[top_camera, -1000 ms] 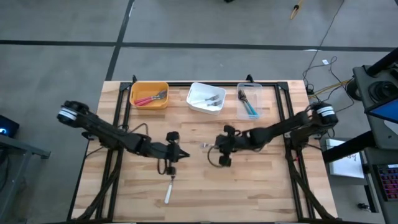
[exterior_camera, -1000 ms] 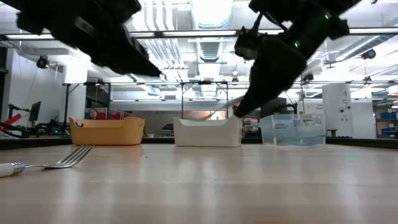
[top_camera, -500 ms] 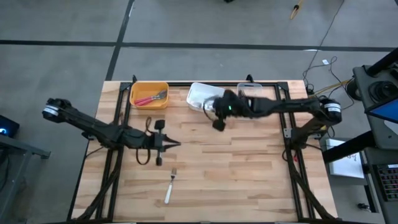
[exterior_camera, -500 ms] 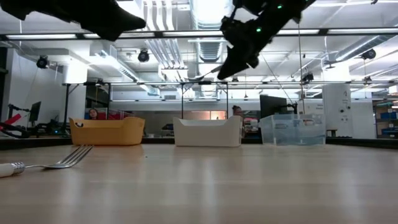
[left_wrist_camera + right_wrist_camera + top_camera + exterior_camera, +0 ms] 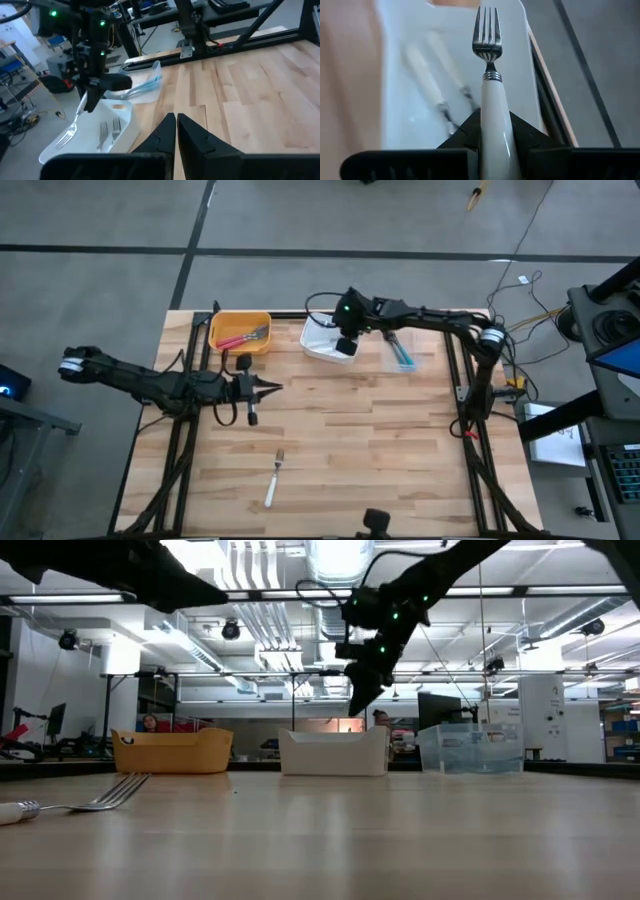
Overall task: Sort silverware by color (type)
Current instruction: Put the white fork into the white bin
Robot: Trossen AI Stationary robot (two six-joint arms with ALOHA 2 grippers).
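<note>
My right gripper (image 5: pixel 345 342) hangs over the white bin (image 5: pixel 322 348) at the far edge, shut on a white-handled fork (image 5: pixel 487 75). The fork's metal head points down toward two white-handled forks (image 5: pixel 109 134) lying in that bin. My left gripper (image 5: pixel 276 387) is shut and holds nothing; it hovers left of the table's middle, and the left wrist view shows its fingers together (image 5: pixel 176 122). Another white-handled fork (image 5: pixel 273 480) lies flat on the table near the near edge, also seen in the low view (image 5: pixel 70 806). My right gripper pinches the fork's white handle (image 5: pixel 493 117) between its two fingers (image 5: pixel 462 134), and the handle runs forward along them. The fingers slant downward from above. The fork is lifted clear, its head (image 5: pixel 67 136) hanging tilted below the fingers above the white bin.
An orange bin (image 5: pixel 240 332) with red-pink forks stands at the far left. A clear bin (image 5: pixel 402 345) with teal forks stands right of the white one. Dark frame rails run along the table's far and side edges. Bare wood lies between the arms and the near edge.
My right gripper has risen from the table's middle and swung toward the far edge, carrying the white-handled fork clear of the wood to above the white bin. My left gripper has drawn back toward the table's left and far side. The fork near the near edge has stayed put.
</note>
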